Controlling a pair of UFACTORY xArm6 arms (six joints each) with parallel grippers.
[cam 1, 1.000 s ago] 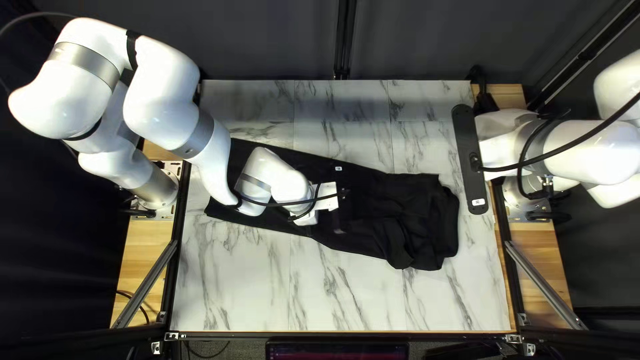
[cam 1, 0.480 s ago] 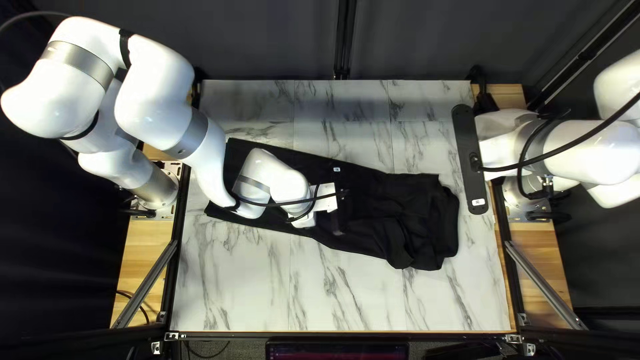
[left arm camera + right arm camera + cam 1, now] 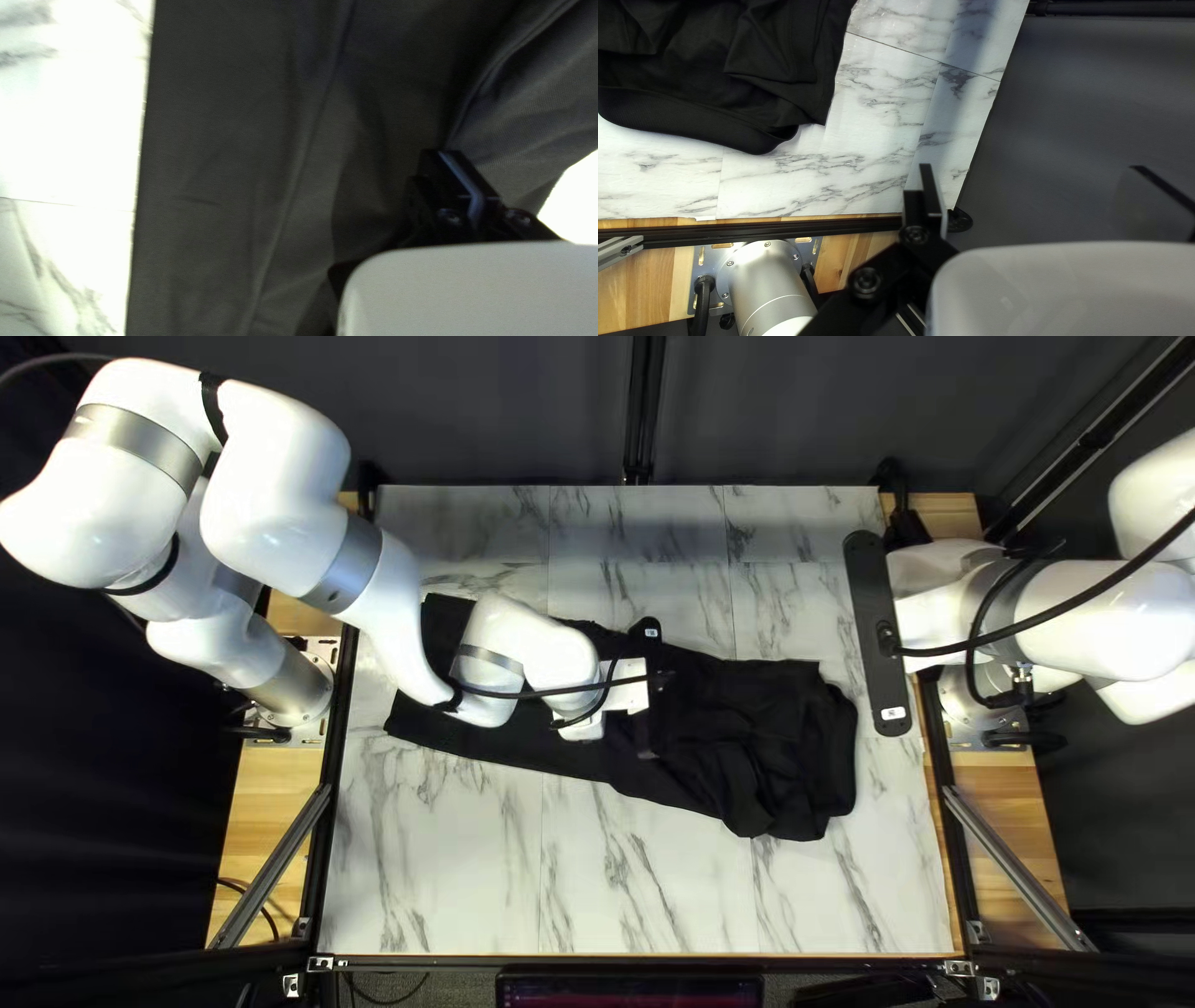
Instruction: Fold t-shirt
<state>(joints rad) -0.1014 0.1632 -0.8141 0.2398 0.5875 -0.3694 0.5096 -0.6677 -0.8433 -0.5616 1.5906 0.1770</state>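
Evidently, my left pincer [image 3: 610, 709] nips the black t-shirt [image 3: 778, 734] firmly, while my right pincer [image 3: 919, 635] gapes wide, empty.

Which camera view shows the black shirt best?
The top left view: it shows the black shirt from end to end, though my left arm hides part of it. The left wrist view gives only a close patch with one straight edge; the right wrist view, only the rumpled end.

Left arm [image 3: 274, 498], ten o'clock in the top left view: glossy white, silver-grey bands [image 3: 137, 441], black cable [image 3: 548, 693]; right arm [image 3: 1102, 620], three o'clock: likewise white, with a black bar [image 3: 868, 604] bearing a white label [image 3: 891, 713]
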